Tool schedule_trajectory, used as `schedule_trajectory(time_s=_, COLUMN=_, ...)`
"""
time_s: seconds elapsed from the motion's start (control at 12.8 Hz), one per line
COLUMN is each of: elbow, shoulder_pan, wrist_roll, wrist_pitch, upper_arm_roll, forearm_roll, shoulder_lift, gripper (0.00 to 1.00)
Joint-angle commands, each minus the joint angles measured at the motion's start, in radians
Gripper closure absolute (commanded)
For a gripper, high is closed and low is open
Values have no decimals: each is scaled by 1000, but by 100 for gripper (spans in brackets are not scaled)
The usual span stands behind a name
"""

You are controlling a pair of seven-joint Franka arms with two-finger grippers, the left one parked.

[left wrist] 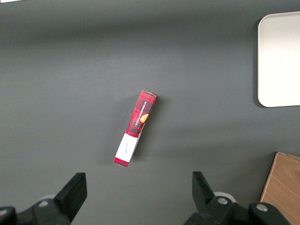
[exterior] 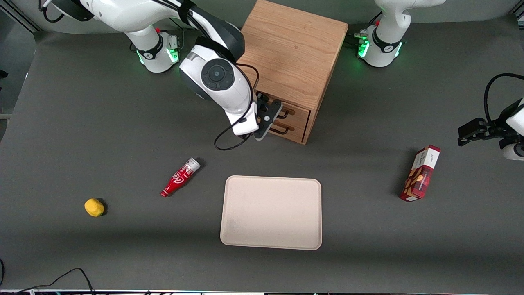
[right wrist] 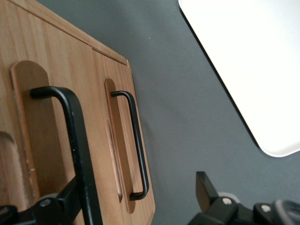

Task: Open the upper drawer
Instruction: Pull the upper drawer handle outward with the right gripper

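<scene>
The wooden cabinet stands at the back middle of the table. Its upper drawer looks closed, with its thin black wire handle above the lower drawer's handle. My right gripper is right in front of the two drawer fronts, at handle height. In the right wrist view the gripper is open wide. The upper drawer's handle runs close beside one finger, just inside the gap. The lower handle also shows between the fingers.
A cream tray lies nearer the front camera than the cabinet. A red bottle and a yellow lump lie toward the working arm's end. A red box lies toward the parked arm's end, seen too from the left wrist.
</scene>
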Motion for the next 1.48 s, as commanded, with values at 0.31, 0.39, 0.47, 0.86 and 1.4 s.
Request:
schedule_trajectory(time_s=0.31, elbow=67, shoulder_pan=4, wrist_roll=-138, wrist_pitch=25, upper_arm_roll=-112, forearm_roll=-24, shoulder_lift=17, gripper=0)
schedule_trajectory(time_s=0.39, elbow=81, shoulder_pan=7, wrist_roll=-158, wrist_pitch=34, upper_arm_roll=-138, forearm_roll=-23, shoulder_lift=24, gripper=0)
schedule_trajectory(time_s=0.47, elbow=95, shoulder_pan=15, wrist_roll=-184, wrist_pitch=46, upper_arm_roll=-167, forearm_roll=-21, shoulder_lift=27, gripper=0)
schedule_trajectory(time_s=0.86, elbow=113, shoulder_pan=15, wrist_roll=-245, wrist_pitch=153, upper_arm_roll=-265, forearm_roll=-20, shoulder_lift=29, gripper=0)
schedule_trajectory(time_s=1.4, elbow=162, shoulder_pan=15, wrist_roll=-247, wrist_pitch=232, upper_arm_roll=-345, forearm_roll=-18, shoulder_lift=53, gripper=0)
